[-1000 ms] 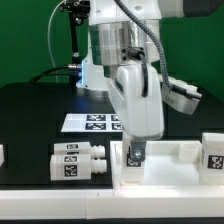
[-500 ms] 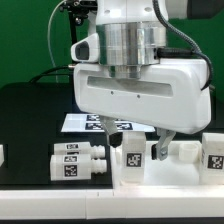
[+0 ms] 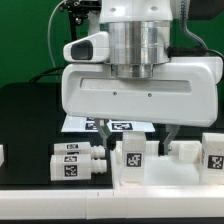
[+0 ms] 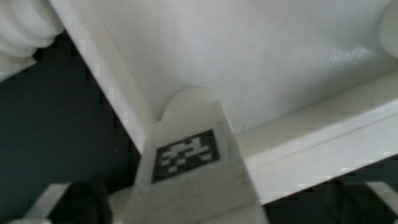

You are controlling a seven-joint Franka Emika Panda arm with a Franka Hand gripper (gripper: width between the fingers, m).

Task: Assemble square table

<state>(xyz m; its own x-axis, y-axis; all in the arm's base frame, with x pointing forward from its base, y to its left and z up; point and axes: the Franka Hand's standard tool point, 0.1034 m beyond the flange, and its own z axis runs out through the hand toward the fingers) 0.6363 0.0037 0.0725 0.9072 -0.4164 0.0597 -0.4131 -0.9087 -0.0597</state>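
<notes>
The square table's white slab (image 3: 185,168) lies at the front of the exterior view, to its right. One white leg (image 3: 133,155) with a tag stands upright on the slab's corner. My gripper (image 3: 135,136) hangs right over it, broadside to the camera. Its dark fingers (image 3: 164,136) flank the leg, and a small gap shows on each side, so it looks open. In the wrist view the tagged leg (image 4: 187,150) runs up the middle between my gripper's (image 4: 196,208) fingers, with the slab (image 4: 231,60) behind it. Another tagged leg (image 3: 213,152) stands at the exterior view's right edge.
Two more tagged legs (image 3: 72,150) (image 3: 70,168) lie side by side on the black table at the exterior view's left. The marker board (image 3: 78,122) lies behind them, partly hidden by my gripper. A white round piece (image 3: 183,150) sits on the slab beside the upright leg.
My gripper has turned about a sixth of a turn, from edge-on to broadside, and now looms larger in the exterior view. The upright leg, partly hidden behind it a second ago, now shows more fully.
</notes>
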